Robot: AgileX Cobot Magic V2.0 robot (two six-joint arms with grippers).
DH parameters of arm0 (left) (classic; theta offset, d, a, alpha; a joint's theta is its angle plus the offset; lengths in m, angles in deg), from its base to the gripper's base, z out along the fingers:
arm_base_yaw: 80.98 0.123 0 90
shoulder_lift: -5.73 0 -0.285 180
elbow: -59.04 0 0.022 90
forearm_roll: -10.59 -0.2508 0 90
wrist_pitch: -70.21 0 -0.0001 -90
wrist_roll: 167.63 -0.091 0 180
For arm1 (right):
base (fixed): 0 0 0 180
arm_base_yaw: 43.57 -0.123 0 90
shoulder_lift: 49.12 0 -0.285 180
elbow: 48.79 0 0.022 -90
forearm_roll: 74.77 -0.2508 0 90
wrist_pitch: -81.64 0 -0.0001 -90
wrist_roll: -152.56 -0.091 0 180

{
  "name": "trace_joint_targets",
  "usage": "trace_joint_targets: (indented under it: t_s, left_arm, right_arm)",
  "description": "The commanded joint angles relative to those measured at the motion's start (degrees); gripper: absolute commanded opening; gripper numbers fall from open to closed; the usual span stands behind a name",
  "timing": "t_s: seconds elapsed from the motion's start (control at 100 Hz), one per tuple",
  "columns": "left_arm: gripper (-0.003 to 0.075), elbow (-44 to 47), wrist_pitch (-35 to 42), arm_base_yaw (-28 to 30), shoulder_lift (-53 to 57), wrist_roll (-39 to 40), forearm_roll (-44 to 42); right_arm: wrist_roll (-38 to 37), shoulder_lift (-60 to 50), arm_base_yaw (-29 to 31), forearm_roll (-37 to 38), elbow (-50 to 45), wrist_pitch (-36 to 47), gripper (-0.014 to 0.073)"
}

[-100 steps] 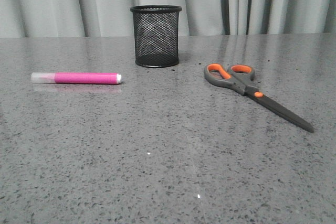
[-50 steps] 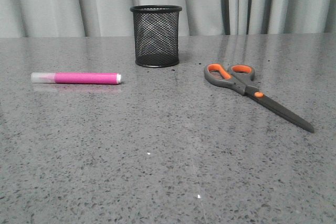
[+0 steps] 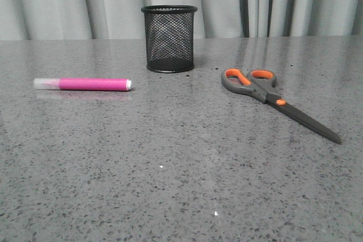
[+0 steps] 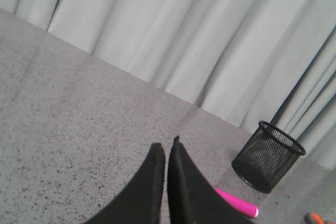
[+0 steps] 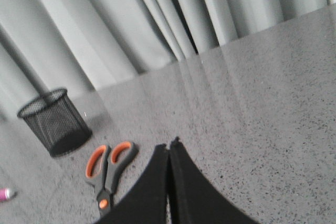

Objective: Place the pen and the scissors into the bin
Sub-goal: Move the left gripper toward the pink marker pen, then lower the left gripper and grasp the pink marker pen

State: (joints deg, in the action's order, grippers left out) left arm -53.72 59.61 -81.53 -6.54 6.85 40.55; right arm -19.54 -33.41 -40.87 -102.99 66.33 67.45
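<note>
Pink pen (image 3: 83, 84) lies flat toward the table's (image 3: 170, 185) left edge. Scissors (image 3: 276, 101) lie flat toward the right edge, blades closed, handles nearer the back. Mesh bin (image 3: 169, 38) stands upright near the back edge, between them. Left gripper (image 4: 167, 153) and right gripper (image 5: 169, 152): jaws pressed together, holding nothing, above the table.

Pink pen (image 3: 83, 84) lies flat, left; scissors (image 3: 277, 101) (closed) right — black mesh bin (image 3: 169, 38) upright behind.
</note>
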Motion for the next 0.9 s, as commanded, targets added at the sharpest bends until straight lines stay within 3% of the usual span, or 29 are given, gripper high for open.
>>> trace_joint_targets:
  t_s: [0.0,0.14,0.37,0.44,0.5,0.6,0.68,0.79,0.89]
  left_arm:
    - [-0.002,-8.3,-2.2,0.2,-6.6,-0.2,-6.7]
    - [-0.0019,-18.5,-11.0,0.2,-17.3,-0.3,-12.5]
    - [-0.0018,-27.9,-20.0,0.1,-30.8,-5.0,-12.0]
    - [-0.0017,-29.2,-20.7,0.1,-33.5,-6.1,-10.4]
    - [-0.0004,-29.7,-20.8,0.1,-35.4,-8.4,-8.0]
    - [0.0085,-30.5,-20.7,0.1,-38.1,-11.9,-2.9]
    - [0.0221,-31.4,-20.7,0.1,-40.2,-14.7,0.7]
    - [0.0413,-32.6,-20.8,0.1,-43.1,-16.3,4.1]
    - [0.045,-34.1,-21.8,0.1,-45.9,-20.4,7.1]
  right_arm:
    - [1.1,7.8,0.4,3.3,7.5,-1.2,-0.0064]
    - [1.1,20.5,0.4,4.7,17.0,-8.1,-0.0064]
    - [1.8,34.0,-0.1,4.7,27.6,-14.9,-0.0062]
    - [3.0,35.9,-0.7,4.6,29.1,-15.3,-0.0012]
    - [3.4,37.3,-1.3,4.6,30.0,-15.8,0.0092]
    - [3.5,39.1,-2.4,4.5,31.2,-16.5,0.0331]
    - [3.5,40.1,-3.0,4.5,32.0,-16.3,0.0493]
    - [3.6,40.9,-3.1,4.5,32.3,-15.9,0.0517]
    - [5.0,41.0,-3.1,4.5,32.3,-15.8,0.0516]
